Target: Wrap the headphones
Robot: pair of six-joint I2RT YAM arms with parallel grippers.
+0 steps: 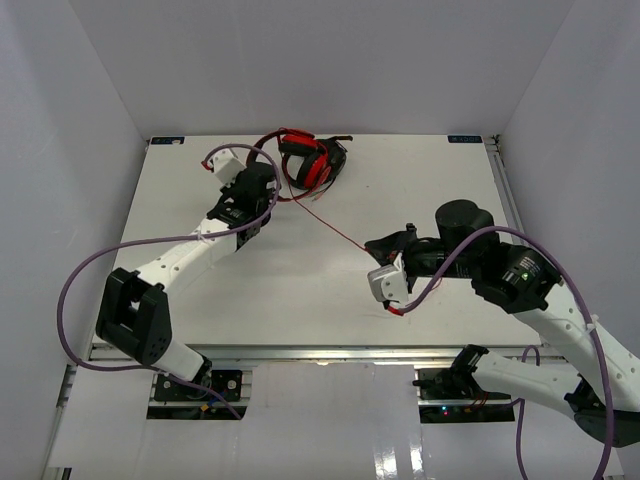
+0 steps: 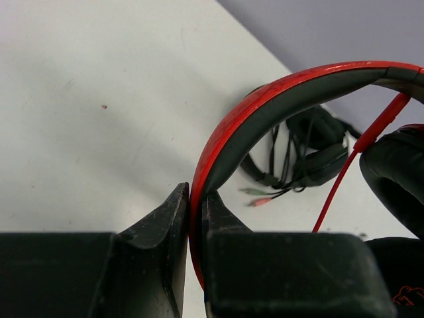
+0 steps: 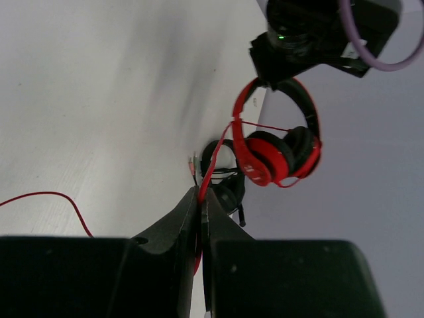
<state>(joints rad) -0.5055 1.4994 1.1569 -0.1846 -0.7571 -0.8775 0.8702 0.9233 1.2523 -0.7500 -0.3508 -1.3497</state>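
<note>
White table boxed in by plain pale walls. Red headphones are held up near its far edge, the left claw clenched on the headband. The right claw pinches their thin red cable, stretched across the table. Black headphones lie just behind.

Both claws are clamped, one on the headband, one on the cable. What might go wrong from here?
1. The cable runs in a straight line from the headphones to the right claw. A harder pull may slip the headband out of the left claw or strain the cable.
2. The black headphones lie just behind, so a wrapping loop may snag them.
</note>
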